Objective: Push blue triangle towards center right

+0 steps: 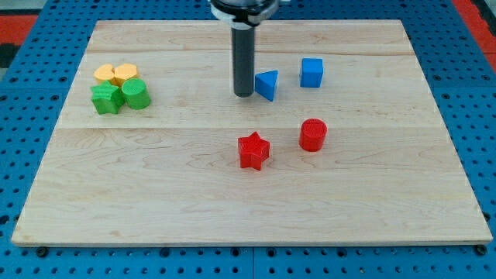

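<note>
The blue triangle (267, 84) stands on the wooden board (248, 194), a little above the middle. My tip (244, 94) is at the lower end of the dark rod, just to the left of the blue triangle, touching it or nearly so. A blue cube (311, 72) sits to the right of the triangle and slightly higher in the view.
A red star (253, 150) and a red cylinder (313, 134) lie below the triangle. At the view's left a yellow block (106, 74), a second yellow block (124, 73), a green star-like block (106, 98) and a green cylinder (136, 94) cluster together.
</note>
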